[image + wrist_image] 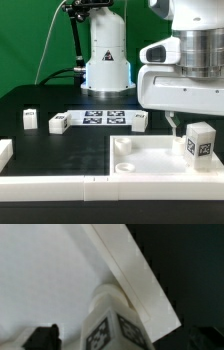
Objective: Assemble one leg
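Note:
A leg (200, 141), a small white post with black-and-white tags, stands upright on the near right corner of the large white panel (150, 160). My gripper (188, 124) hangs right over it. One finger (172, 122) shows just off the leg towards the exterior view's left. In the wrist view the leg (116, 322) rises between my fingers, and the dark finger (42, 337) stands clear of it with a gap. The gripper (118, 340) is open around the leg. The panel (50, 274) fills most of that view, with its raised edge (130, 272).
The marker board (105, 118) lies mid-table in front of the arm's base (106, 60). Three more small legs lie beside it (30, 120), (58, 123), (140, 121). Another white part (5, 152) lies at the left edge.

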`<move>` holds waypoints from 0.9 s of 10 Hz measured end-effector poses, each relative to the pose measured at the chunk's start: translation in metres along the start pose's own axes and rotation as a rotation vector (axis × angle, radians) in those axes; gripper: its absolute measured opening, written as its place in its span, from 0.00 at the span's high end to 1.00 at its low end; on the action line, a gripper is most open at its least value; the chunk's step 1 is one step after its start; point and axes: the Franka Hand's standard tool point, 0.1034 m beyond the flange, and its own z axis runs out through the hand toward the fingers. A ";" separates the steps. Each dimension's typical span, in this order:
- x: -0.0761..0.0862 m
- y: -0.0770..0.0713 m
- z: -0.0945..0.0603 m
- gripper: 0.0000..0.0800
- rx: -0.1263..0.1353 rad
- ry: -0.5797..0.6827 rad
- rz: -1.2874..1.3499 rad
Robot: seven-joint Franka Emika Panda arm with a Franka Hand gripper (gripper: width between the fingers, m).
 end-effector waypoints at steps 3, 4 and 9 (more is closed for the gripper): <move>0.003 0.003 -0.001 0.19 -0.005 -0.003 -0.299; 0.002 0.003 -0.001 0.19 -0.007 -0.010 -0.375; 0.004 0.005 -0.002 0.35 -0.027 -0.008 -0.668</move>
